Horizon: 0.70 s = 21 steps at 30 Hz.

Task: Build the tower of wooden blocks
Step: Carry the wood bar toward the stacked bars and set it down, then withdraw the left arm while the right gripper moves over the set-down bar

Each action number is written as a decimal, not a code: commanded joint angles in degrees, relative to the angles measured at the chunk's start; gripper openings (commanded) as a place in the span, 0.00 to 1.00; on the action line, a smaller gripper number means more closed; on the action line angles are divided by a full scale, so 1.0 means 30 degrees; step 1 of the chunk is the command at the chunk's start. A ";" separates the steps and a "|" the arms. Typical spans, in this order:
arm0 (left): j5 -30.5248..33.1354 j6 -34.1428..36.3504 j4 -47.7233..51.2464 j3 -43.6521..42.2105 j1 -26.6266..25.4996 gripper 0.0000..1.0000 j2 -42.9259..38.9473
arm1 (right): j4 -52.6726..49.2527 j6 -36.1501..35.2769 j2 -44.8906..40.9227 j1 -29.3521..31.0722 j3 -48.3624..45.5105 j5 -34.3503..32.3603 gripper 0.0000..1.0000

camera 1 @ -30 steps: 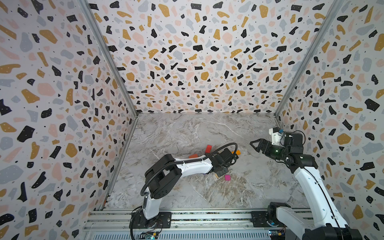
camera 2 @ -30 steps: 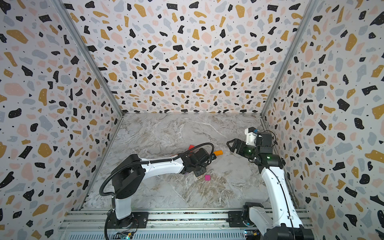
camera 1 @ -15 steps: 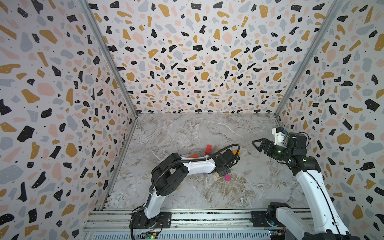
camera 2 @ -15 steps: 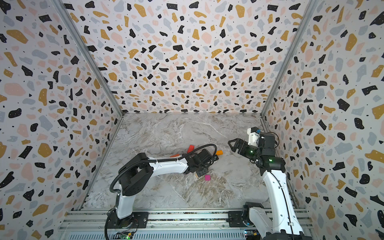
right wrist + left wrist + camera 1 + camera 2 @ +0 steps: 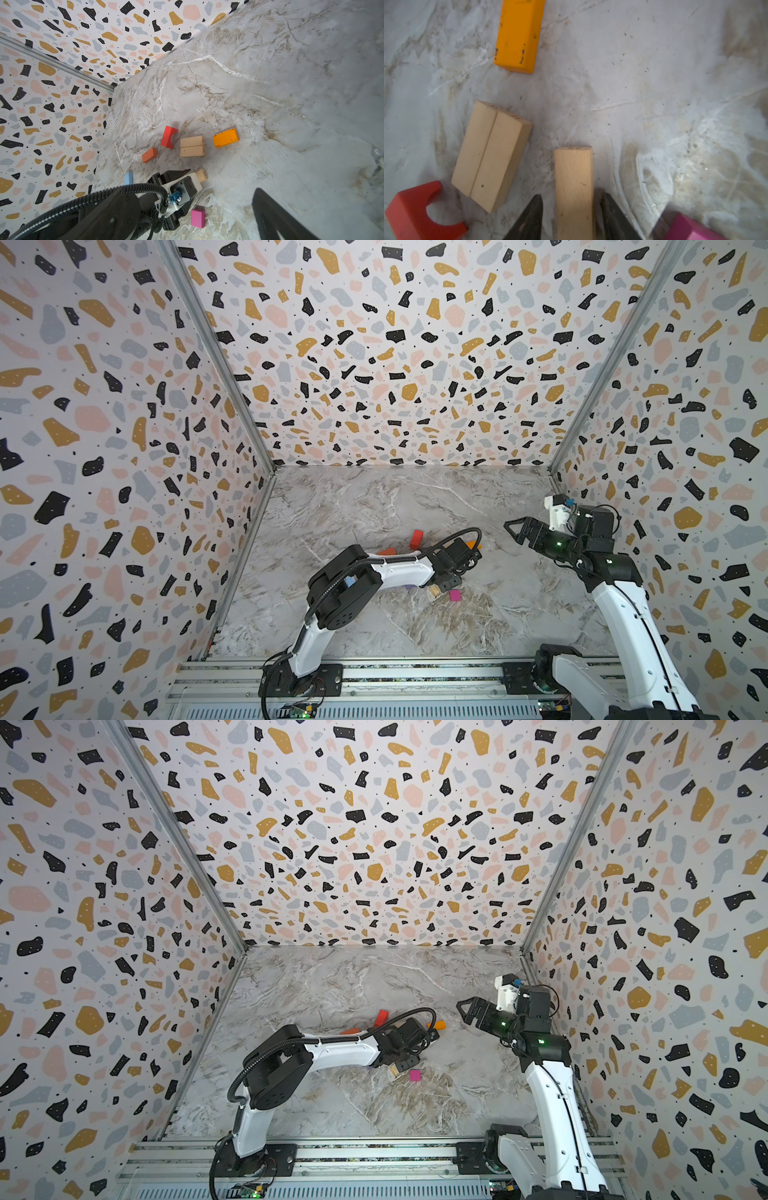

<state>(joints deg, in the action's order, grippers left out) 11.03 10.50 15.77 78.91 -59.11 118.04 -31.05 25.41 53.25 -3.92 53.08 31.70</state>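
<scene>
Straddling a tan block (image 5: 574, 182), the left gripper (image 5: 572, 196) has jaws apart, seemingly loose of it; right gripper (image 5: 512, 533) hovers, jaws spread wide.

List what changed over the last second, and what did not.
The left gripper has opened and let go of the tan block, which lies flat on the table between its fingers. The left arm swung its elbow slightly toward the middle. The right gripper hovers open and empty, barely moved. The red arch, orange block, tan pair and magenta cube stayed put.
</scene>
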 commanded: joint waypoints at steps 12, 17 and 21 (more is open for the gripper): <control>0.1253 -0.0970 0.0292 -0.1568 -0.0035 0.66 -0.4008 | 0.2158 0.0230 -0.0659 0.0026 -0.2887 -0.0340 0.97; 0.2511 -0.2013 0.0529 -0.2681 0.0117 0.71 -0.5955 | 0.2667 0.0428 -0.0306 0.0985 -0.3393 -0.0910 0.98; 0.1847 -0.3177 0.0987 -0.3074 0.1065 0.73 -0.7858 | 0.3110 0.0401 0.0190 0.3553 -0.3513 -0.3110 0.99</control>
<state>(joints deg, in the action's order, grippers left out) 16.43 4.60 17.43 70.52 -58.00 98.26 -23.68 26.50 53.34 2.52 42.70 27.11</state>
